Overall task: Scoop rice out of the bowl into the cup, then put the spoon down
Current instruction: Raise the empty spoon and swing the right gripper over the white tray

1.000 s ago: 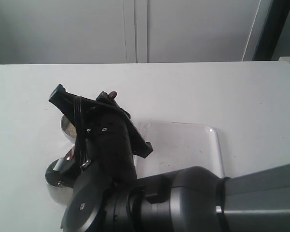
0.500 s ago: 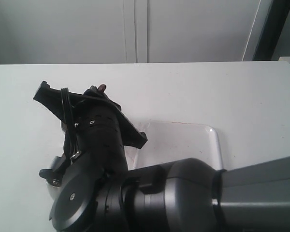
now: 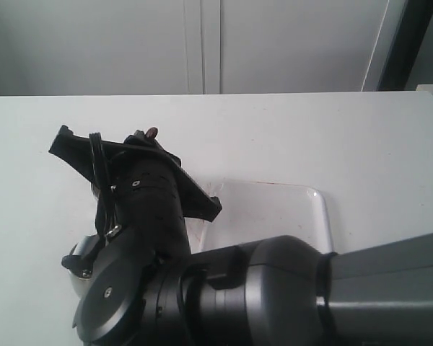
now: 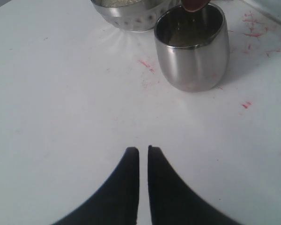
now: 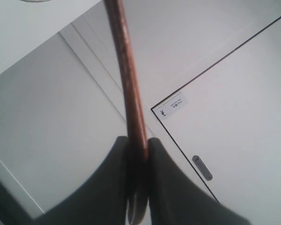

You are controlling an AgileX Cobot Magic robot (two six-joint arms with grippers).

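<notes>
The right arm (image 3: 202,288) is filling the foreground of the exterior view, reaching across toward the left side. The right hand (image 5: 136,140) is gripping the spoon (image 5: 126,70). Its two fingers are pinching the slim reddish-brown handle near one end, and the long remainder is running away from the hand.

The left hand (image 4: 140,150) is hanging over the bare white surface (image 4: 61,117) with its fingers drawn together to a thin slit. It is holding nothing and touching neither vessel.

Beyond it the cup (image 4: 192,51) is standing upright, with small red marks (image 4: 147,65) scattered on the surface around it. The spoon's rounded tip is sitting over the cup's far rim. Reflections are masking the cup's inside, so its contents cannot be confirmed.

Just behind the cup the bowl (image 4: 131,16) is standing, cut off by the frame edge. A pale strip of rice (image 4: 114,2) is showing inside it. Whether bowl and cup are touching cannot be told.

Farther right in the exterior view a clear tray (image 3: 289,216) is lying flat. Cabinet doors (image 3: 202,43) are forming the background.
</notes>
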